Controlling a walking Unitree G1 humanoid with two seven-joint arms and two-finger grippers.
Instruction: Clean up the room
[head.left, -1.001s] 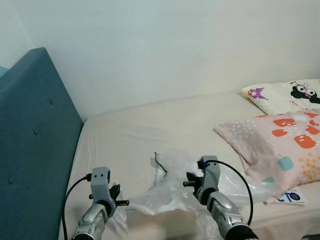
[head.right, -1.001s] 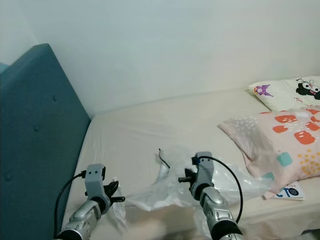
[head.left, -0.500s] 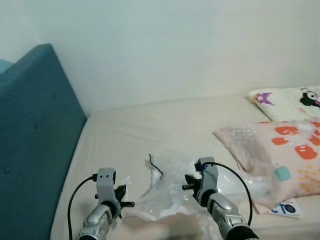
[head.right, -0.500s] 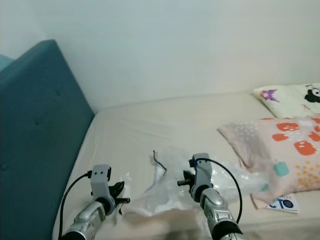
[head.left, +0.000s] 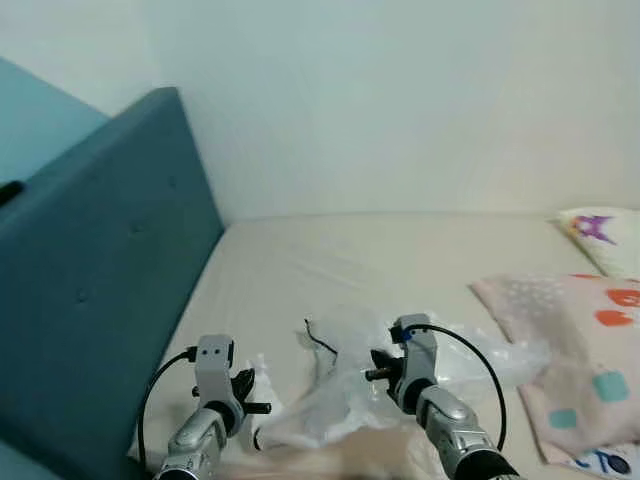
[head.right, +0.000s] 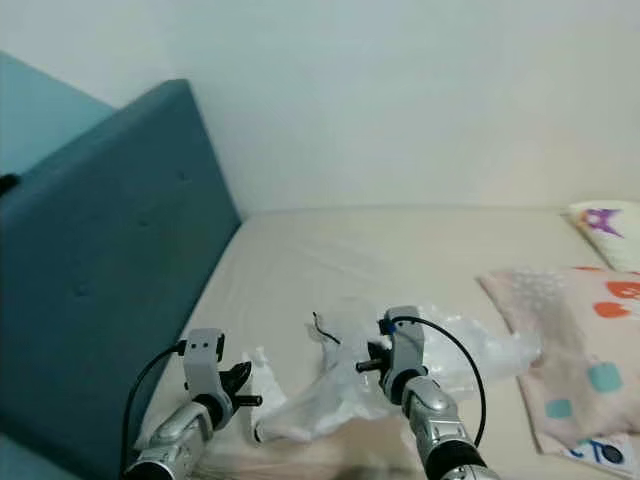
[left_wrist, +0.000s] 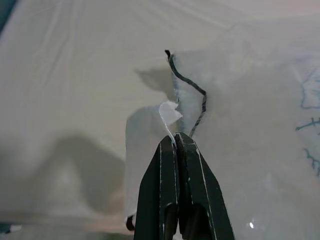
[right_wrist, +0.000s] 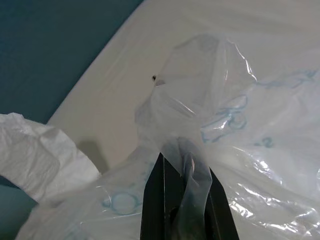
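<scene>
Both grippers are closed: the right gripper (right_wrist: 184, 167) has a bunched fold of the clear plastic bag (head.left: 340, 385) pinched between its fingers, and the left gripper (left_wrist: 177, 142) is clamped on a thin white edge of what looks like a white tissue, low at about 7 o'clock in the head views. Working from large to small, the bed (head.left: 340, 250) carries the bag at its near edge, around 6 o'clock, with the teal headboard (head.left: 100, 290) at 9 o'clock and the patterned pillow (head.left: 590, 350) at 3 o'clock, apart from the bag. A thin black cord (left_wrist: 192, 90) rises from the bag's top. The film is slippery and thin, so I judge it could slide out of the right grip or tear if the arm pulls, and the cord might snag.
</scene>
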